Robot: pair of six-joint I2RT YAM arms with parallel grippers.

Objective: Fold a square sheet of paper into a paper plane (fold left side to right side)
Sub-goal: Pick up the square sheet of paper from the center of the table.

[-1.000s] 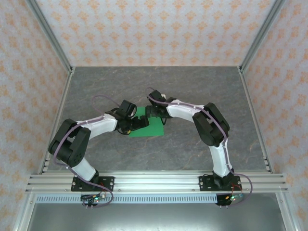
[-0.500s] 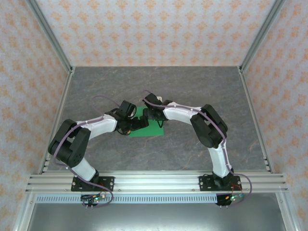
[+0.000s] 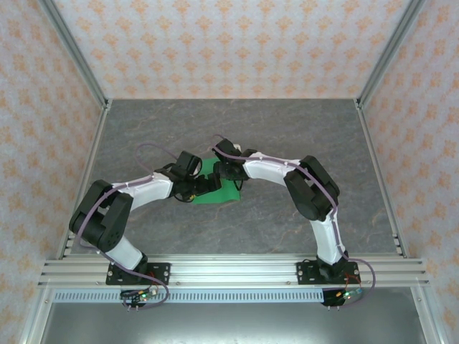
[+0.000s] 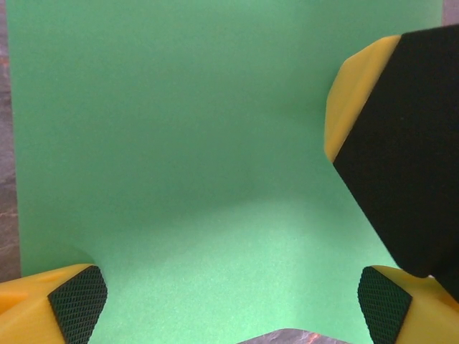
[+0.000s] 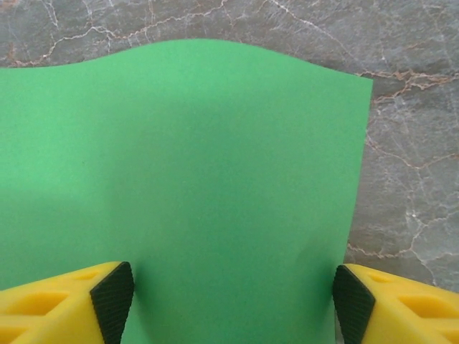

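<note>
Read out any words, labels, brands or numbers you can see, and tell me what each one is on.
No text can be read in these pictures.
green paper: plain, no print.
wall covering: repeating orange ornament, no letters.
small parts at the arm bases: too small to tell whether they carry any marking.

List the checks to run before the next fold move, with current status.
1. Left gripper open, straddling the square sheet of paper: ok.
2. Right gripper jaws apart with the sheet between them: ok.
3. Sheet lying flat on the table: not ok, its far edge bows in the right wrist view.
4. Left-to-right fold made: not ok, no crease visible.
5. Grippers apart from each other: cannot tell; one of the right gripper's fingers sits close in the left wrist view.
</note>
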